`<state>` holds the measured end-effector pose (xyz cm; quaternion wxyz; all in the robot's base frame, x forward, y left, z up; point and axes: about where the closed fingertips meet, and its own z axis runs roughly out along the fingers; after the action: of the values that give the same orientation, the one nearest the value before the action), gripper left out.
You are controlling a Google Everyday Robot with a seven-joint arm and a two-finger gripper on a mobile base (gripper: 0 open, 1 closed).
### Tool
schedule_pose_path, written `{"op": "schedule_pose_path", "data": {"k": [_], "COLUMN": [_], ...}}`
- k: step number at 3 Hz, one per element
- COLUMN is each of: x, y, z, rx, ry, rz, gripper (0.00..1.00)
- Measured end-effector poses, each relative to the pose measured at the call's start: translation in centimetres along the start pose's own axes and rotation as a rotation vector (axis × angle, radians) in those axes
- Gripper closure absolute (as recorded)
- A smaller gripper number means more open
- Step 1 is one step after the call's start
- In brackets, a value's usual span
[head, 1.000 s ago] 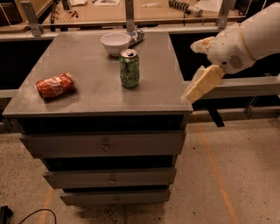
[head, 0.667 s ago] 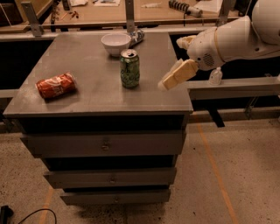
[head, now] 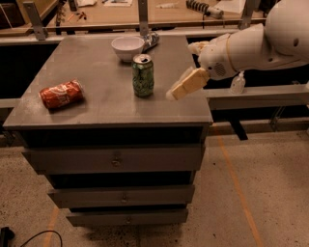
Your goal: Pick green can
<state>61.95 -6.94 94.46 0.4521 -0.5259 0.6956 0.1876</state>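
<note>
Spotter: Drawers (head: 116,159) sit shut at the front, so there is nothing for you there. On the cabinet top (head: 96,113) the crushed red-orange can (head: 61,93) lies on its side, on the side away from your arm. Leave it alone.

Operator: And the green can (head: 143,75)?

Spotter: It stands upright near the middle of the top, well apart from the red one, with the white bowl (head: 127,48) just behind it. Your gripper (head: 182,70) hovers beside the can on the arm's side, near it but not touching. The jaws look spread wide and hold nothing. One finger (head: 188,83) reaches low toward the near edge and the other sits farther back.

Operator: How should I take it?

Spotter: I judge you are mid-approach. Turn the opening so the can's body passes between the fingers, then come in level at about mid-height. Don't close until both pads flank it. If one finger arrives first, a light can like this will probably tip or slide toward the bowl. Squeeze gently, because thin aluminium dents, then lift straight up. Beyond the bowl, the workbench (head: 120,14) and its clutter are out of play.
</note>
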Motion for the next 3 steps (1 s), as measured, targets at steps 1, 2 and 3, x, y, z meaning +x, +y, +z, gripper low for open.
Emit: {"op": "schedule_pose_path", "data": {"k": [1, 2, 3], "x": [-0.2, 0.5, 1.3], "y": [-1.2, -2.0, -2.6], "z": [4.0, 7.8, 11.3], "rx": [0.008, -0.006, -0.05], "ry": [-0.069, -0.115, -0.147], "rz": [0.026, 0.087, 0.155], "gripper": [0.0, 0.0, 0.0]}}
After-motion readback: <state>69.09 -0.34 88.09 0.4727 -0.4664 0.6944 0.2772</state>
